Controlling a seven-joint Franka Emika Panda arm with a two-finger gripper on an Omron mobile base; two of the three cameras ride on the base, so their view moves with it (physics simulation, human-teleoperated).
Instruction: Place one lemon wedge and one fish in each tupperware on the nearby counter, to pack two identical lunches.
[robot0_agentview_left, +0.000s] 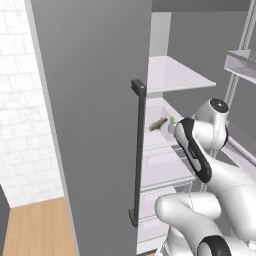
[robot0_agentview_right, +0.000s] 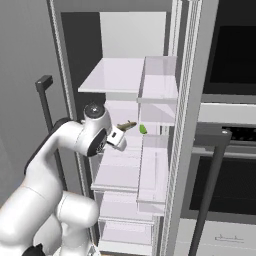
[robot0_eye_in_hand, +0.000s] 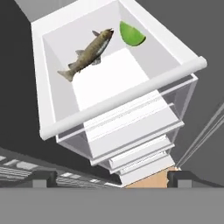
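A slim grey-and-tan fish (robot0_eye_in_hand: 89, 52) lies on a white fridge shelf (robot0_eye_in_hand: 109, 83), its head close to a bright green lemon wedge (robot0_eye_in_hand: 131, 34) at the shelf's back corner. From the base, the fish (robot0_agentview_right: 128, 124) (robot0_agentview_left: 158, 124) and the lemon wedge (robot0_agentview_right: 143, 129) (robot0_agentview_left: 173, 120) sit at mid height inside the open fridge. My gripper (robot0_agentview_right: 119, 135) (robot0_eye_in_hand: 113, 179) hovers just in front of the shelf's rim, open, with nothing between its fingers. The tupperware and the counter are out of view.
The grey fridge door (robot0_agentview_left: 95, 125) with its dark handle (robot0_agentview_left: 139, 150) stands open on the left. Another door with clear bins (robot0_agentview_right: 157, 165) stands open on the right. An upper shelf (robot0_agentview_right: 117, 75) hangs above; drawers (robot0_agentview_right: 125, 230) sit below. An oven (robot0_agentview_right: 232, 65) is further right.
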